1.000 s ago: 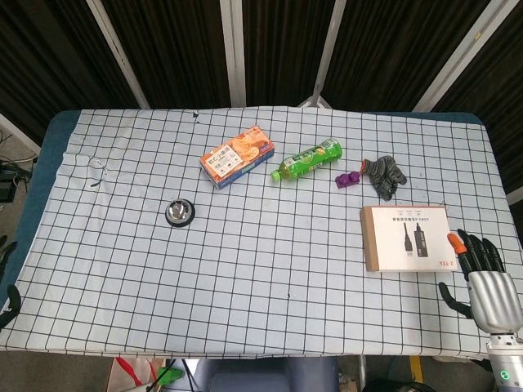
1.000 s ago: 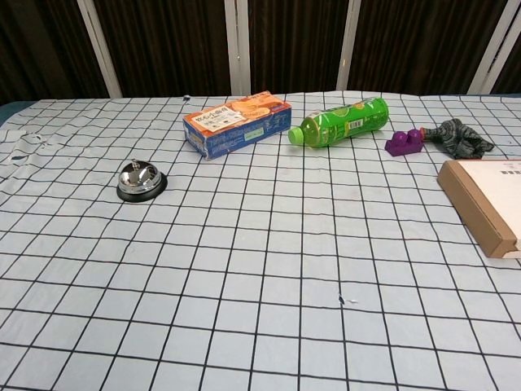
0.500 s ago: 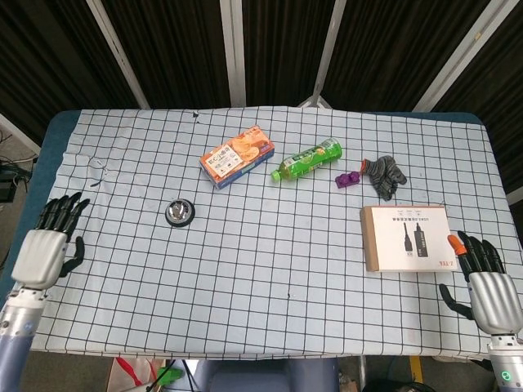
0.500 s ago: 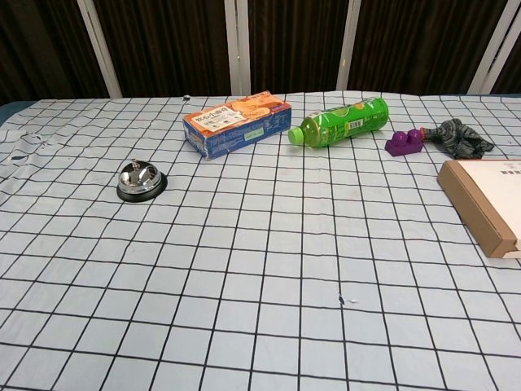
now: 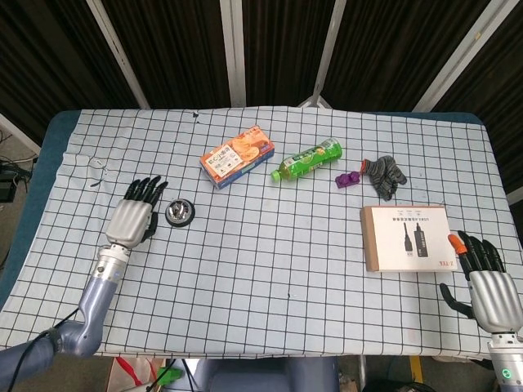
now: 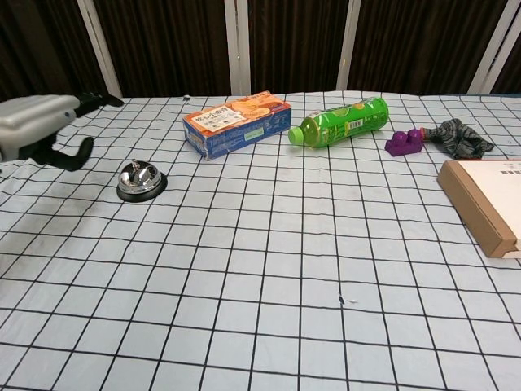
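Note:
My left hand [image 5: 135,216] [image 6: 39,129] hovers open and flat just left of a small silver call bell [image 5: 179,211] [image 6: 140,181], fingers stretched toward the back of the table, holding nothing. At the near right corner my right hand [image 5: 487,282] hovers open, fingers spread, empty, just right of a flat cardboard box [image 5: 406,237] [image 6: 485,201] with a cable pictured on it. The right hand does not show in the chest view.
An orange and blue snack box [image 5: 237,156] [image 6: 237,122], a green bottle [image 5: 308,159] [image 6: 339,121] on its side, a purple block [image 5: 348,177] [image 6: 405,142] and a grey glove [image 5: 385,175] [image 6: 459,136] lie along the back of the checked tablecloth [image 5: 270,269].
My left arm has swung in from the table's left edge to beside the bell, and now shows in the chest view. The right hand has barely moved.

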